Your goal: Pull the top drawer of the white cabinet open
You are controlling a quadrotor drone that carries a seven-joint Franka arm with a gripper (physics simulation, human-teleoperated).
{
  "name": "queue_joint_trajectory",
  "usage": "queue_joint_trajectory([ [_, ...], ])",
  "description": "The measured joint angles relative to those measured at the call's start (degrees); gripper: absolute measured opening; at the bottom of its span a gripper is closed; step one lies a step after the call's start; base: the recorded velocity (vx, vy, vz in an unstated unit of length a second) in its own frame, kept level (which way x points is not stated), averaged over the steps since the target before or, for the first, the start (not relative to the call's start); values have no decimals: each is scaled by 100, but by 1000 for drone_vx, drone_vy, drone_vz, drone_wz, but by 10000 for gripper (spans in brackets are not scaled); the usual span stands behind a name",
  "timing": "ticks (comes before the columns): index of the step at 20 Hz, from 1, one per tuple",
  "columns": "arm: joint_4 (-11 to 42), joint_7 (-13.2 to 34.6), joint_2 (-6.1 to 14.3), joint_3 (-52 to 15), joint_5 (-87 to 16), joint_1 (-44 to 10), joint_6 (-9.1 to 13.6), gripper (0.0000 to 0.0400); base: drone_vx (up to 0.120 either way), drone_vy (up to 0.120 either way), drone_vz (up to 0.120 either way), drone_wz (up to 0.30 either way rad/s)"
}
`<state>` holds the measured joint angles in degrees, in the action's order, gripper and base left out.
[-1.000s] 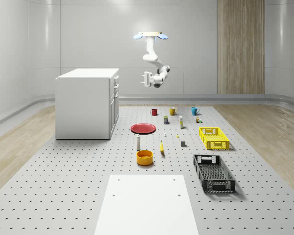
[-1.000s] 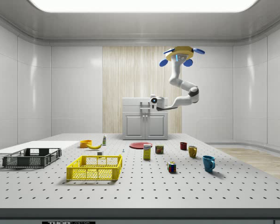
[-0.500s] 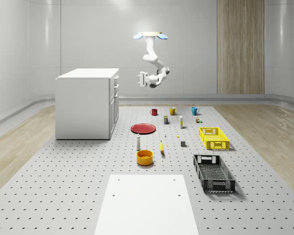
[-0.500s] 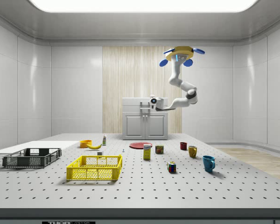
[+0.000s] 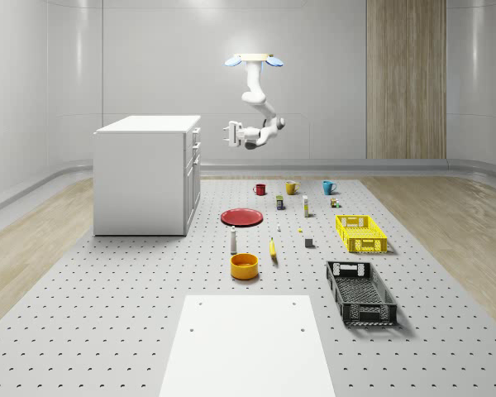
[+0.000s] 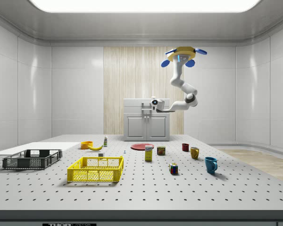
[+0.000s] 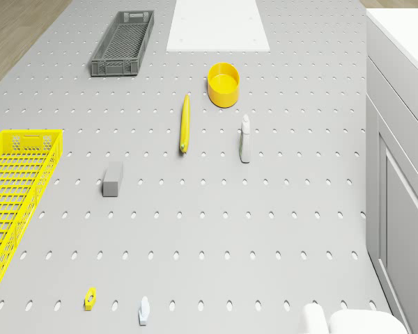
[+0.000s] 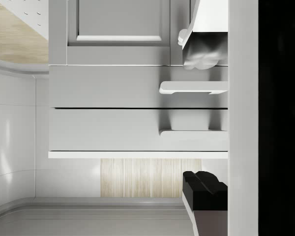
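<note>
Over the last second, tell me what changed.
The gripper moved toward the cabinet, to the whole-scene view's left, staying at about the same height, with the arm stretching out; it remains short of the drawers. The drone held its hover over the table. Drawers shut, tabletop items unmoved.

The cabinet (image 5: 147,174) is coloured white, and its drawer fronts (image 8: 137,108) are seen as pale grey. The table (image 5: 107,314) is grey with a regular pattern of dark holes. One crate (image 5: 360,232) is yellow and the other crate (image 5: 360,292) is black. The plate (image 5: 242,217) is red, the bowl (image 5: 244,265) is orange-yellow, the banana (image 7: 184,124) is yellow. A blue mug (image 5: 328,187) is seen. The drone (image 6: 181,55) is yellow with blue rotors, and its arm (image 6: 179,84) is white.
</note>
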<state>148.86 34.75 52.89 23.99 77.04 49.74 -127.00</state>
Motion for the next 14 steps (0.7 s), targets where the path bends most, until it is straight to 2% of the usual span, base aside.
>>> queue_joint_trajectory([
  [6,-144,-247,-371,-321,510,68,-150,305,0,0,0,0],
  [14,-290,-488,-746,-672,1007,-14,-180,305,0,0,0,0],
])
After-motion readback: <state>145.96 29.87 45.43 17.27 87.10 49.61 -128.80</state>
